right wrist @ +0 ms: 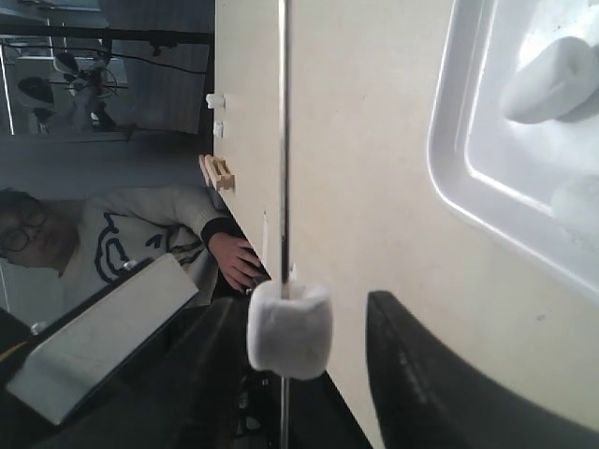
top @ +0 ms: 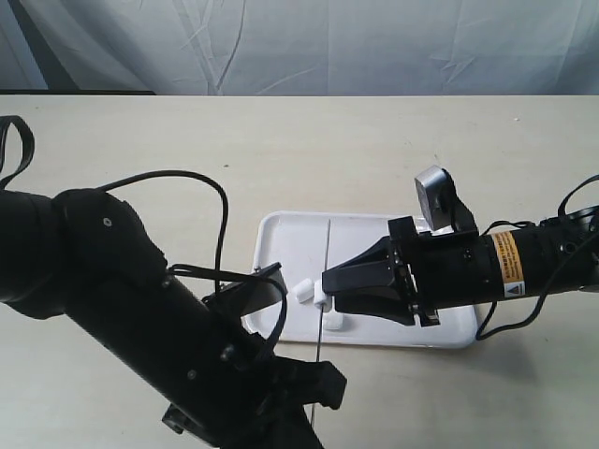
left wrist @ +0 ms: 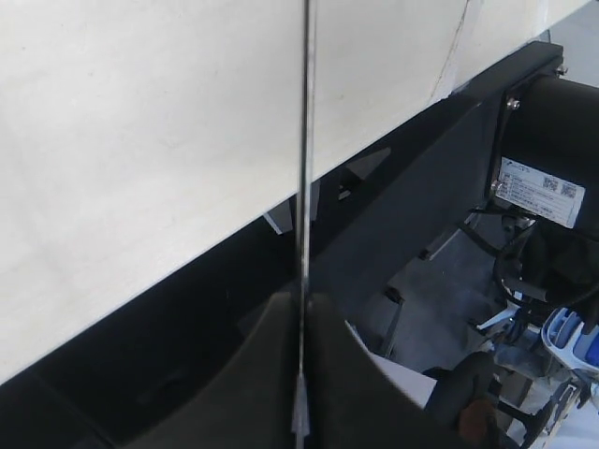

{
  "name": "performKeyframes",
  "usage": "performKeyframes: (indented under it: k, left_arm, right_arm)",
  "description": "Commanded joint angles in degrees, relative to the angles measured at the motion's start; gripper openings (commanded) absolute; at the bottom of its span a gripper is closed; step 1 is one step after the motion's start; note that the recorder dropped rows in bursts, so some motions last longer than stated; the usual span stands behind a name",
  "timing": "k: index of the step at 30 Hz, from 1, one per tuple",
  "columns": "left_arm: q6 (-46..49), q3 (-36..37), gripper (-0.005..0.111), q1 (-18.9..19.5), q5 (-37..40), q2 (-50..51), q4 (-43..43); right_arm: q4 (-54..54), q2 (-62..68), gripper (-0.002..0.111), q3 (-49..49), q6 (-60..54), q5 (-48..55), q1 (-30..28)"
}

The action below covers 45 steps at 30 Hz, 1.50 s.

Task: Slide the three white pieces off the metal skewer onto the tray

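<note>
My left jaws are clenched on the near end of the metal skewer (left wrist: 302, 234). The thin rod is pinched tight between them and runs away from me, past the counter (top: 187, 140) edge and out over the tray (top: 290, 243). Further along, my right jaws stand released, one on each side of a white piece (right wrist: 288, 327) threaded on the rod. A gap shows between it and one jaw, so I grip nothing there. A second piece (top: 302, 290) and a third piece (top: 334, 324) lie loose on the tray, close to the rod on opposite sides. Beyond the counter hangs a pale curtain (top: 328, 47).
</note>
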Motion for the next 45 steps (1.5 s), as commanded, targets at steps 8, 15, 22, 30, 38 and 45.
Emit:
performKeyframes:
  k: [8,15,22,30,38,45]
  left_arm:
    - [6.49,0.13,0.000,0.01,0.28,-0.24,-6.06]
    - [6.49,0.13,0.000,0.01,0.90,-0.24,-6.44]
    - [6.49,0.13,0.000,0.01,0.55,-0.24,-6.44]
    - [6.26,0.13,0.000,0.01,-0.63,-0.24,-6.44]
    - [6.11,0.13,0.000,-0.30,6.65,-0.24,-5.05]
    - [4.19,0.13,0.000,-1.83,5.48,-0.24,-4.45]
  right_arm:
    - [-0.53,-0.04,0.036,0.19,-0.55,-0.50,-0.06]
    - [-0.64,-0.04,0.036,0.19,-0.55,-0.50,-0.06]
    - [-0.64,-0.04,0.035,0.19,-0.55,-0.50,-0.06]
    - [-0.51,-0.04,0.016,0.19,-1.57,-0.50,-0.06]
    - [3.40,-0.04,0.016,-1.52,-2.74,-0.50,-0.16]
    - [3.50,-0.04,0.016,-7.42,0.99,2.31,-0.16]
